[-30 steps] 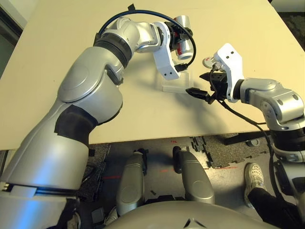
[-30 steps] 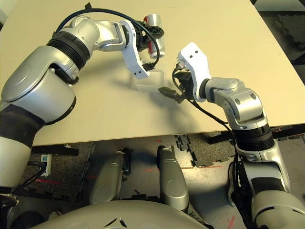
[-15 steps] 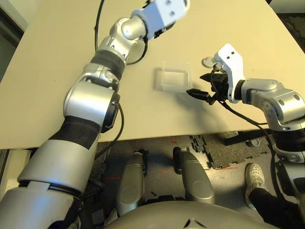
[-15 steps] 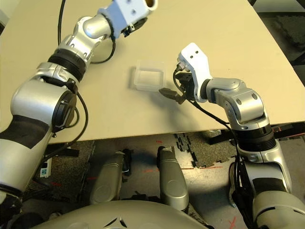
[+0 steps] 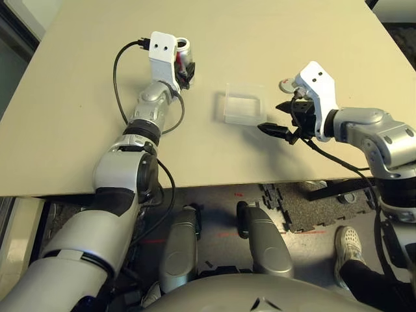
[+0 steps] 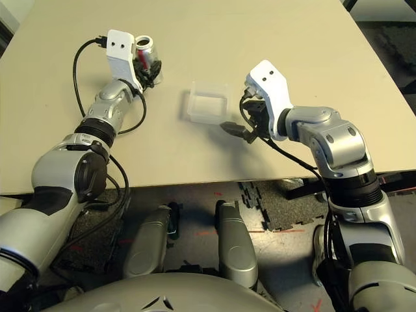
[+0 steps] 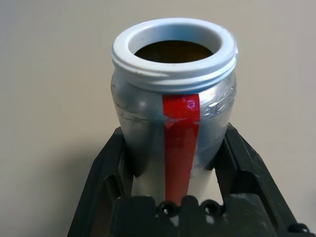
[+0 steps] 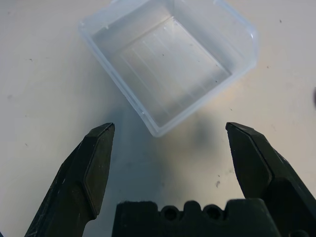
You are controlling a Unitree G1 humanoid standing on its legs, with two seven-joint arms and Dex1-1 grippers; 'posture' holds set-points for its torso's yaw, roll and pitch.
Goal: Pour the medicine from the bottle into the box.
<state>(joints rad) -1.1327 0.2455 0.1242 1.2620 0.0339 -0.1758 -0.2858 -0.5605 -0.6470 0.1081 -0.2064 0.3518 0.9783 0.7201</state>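
On the table (image 5: 78,117), the left tool (image 7: 173,163) is clamped on the bottle (image 5: 184,52), upright with its mouth open, at 10 o'clock. The box (image 5: 242,105) lies in the middle. At 3 o'clock the right tool (image 8: 170,168) has its fingers apart, just beside the box, with the cap (image 5: 285,84) near

Your two head views look forward and down over the table (image 5: 78,97), side by side, sharing both arms and the box (image 5: 242,104). Your left wrist view sits close behind the bottle (image 7: 173,94). Your right wrist view looks down on the box, near.
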